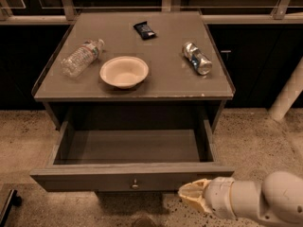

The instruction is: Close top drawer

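Observation:
The top drawer is pulled far out of the grey-brown cabinet. Its shallow grey interior holds nothing I can see. A small round metal knob sits at the centre of its flat front panel. My gripper comes in from the lower right on a white arm. Its tan tip is right at the lower right part of the drawer front, to the right of the knob. I cannot tell whether it touches the panel.
On the cabinet top lie a clear plastic bottle on its side, a beige bowl, a dark snack packet and a tipped can. Speckled floor surrounds the cabinet. A white post stands at right.

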Available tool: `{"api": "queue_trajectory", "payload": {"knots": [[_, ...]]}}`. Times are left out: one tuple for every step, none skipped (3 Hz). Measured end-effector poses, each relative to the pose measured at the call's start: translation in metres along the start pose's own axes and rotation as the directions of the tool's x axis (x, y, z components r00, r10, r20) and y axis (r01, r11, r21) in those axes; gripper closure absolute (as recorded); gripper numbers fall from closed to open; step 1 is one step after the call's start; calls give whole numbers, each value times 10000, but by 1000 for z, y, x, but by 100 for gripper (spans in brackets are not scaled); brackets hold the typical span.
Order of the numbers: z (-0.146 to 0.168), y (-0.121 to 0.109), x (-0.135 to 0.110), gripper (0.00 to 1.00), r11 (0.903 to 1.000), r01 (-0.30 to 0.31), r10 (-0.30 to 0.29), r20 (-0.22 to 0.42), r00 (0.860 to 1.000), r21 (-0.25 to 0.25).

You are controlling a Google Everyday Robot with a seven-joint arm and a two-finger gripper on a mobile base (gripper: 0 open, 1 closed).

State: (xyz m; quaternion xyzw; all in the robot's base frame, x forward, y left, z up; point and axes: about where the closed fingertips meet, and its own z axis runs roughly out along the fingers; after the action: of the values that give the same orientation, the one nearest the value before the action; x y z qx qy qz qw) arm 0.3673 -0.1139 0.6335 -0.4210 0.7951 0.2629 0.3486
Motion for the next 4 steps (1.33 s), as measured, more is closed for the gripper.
{"api": "queue_trajectory", "payload": {"knots": [[50,-9,30,100,9989,-347,325,667,9972,320],[79,-38,35,100,9926,-372,254,1021,9944,1153],[79,-38,36,100,9926,-372,253,1022,9944,1154],[82,-58,30,100,9807,-346,136,1092,9939,1922]]}}
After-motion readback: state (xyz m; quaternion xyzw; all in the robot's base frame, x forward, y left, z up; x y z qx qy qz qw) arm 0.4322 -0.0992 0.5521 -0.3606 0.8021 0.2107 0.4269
